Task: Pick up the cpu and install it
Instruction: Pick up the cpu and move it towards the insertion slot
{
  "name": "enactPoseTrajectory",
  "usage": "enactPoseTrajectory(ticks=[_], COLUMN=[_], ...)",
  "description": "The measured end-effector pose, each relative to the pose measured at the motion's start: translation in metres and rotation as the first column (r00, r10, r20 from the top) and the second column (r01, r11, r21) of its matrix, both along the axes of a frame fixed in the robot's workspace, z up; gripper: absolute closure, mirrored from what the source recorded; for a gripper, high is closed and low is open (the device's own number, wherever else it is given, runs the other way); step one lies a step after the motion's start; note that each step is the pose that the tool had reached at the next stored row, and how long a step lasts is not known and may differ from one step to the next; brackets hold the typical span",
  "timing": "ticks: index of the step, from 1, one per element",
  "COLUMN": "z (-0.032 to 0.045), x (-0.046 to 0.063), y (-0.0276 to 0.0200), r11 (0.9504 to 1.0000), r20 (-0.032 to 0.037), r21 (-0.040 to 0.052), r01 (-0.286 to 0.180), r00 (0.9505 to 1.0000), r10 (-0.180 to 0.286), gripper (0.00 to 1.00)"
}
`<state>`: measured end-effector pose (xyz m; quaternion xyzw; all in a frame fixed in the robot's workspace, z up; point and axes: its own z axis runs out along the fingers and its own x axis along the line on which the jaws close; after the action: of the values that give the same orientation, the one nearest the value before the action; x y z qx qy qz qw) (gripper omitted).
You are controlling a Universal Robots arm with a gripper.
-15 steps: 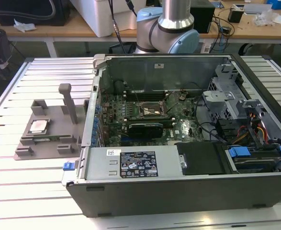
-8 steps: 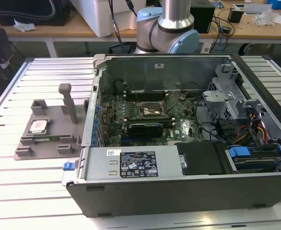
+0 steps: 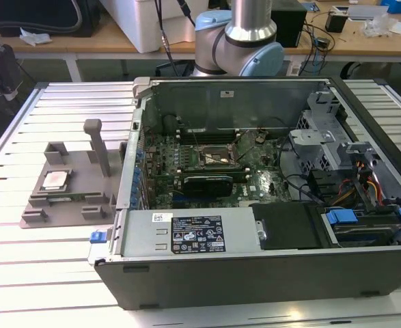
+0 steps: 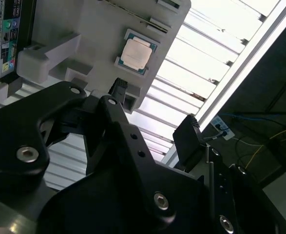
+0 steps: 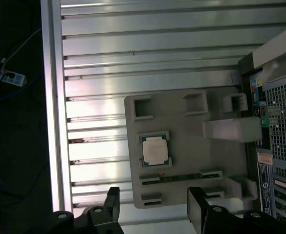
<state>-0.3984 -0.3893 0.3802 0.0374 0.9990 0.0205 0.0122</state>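
1. The cpu (image 3: 53, 180) lies flat, silver top up, in a square recess of a grey fixture (image 3: 77, 171), at the exterior view's left and about mid-height in the frame. Nothing touches it.
2. In the first wrist view, a long green memory stick (image 5: 174, 178) sits in a narrow slot of the same fixture, just beside the cpu's recess. The fixture's other small pockets look empty, and an upright post (image 3: 98, 143) rises from it.
3. The hand (image 5: 155, 209) is partly open and holds nothing. In the first wrist view its two fingers (image 5: 112, 204) stand apart from the cpu, near the fixture's edge.
4. The fixture rests on a slatted metal counter (image 3: 50, 273), close against the open computer case (image 3: 255, 273) at the exterior view's right.
5. Inside the case, the socket (image 3: 217, 158) sits on the motherboard near the frame's centre, with cables and drive bays nearby.
6. Bare slats lie open around the fixture out to the counter's edge rail (image 5: 50, 122).
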Motion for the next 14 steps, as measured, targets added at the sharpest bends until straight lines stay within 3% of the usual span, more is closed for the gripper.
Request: enactPoseTrajectory(ticks=[14], z=[-0.01], x=[0.0], y=[0.0004], r11=[1.0], r20=[0.0], r21=[0.0], r01=[0.0], r00=[1.0], r10=[0.0], gripper=[0.34])
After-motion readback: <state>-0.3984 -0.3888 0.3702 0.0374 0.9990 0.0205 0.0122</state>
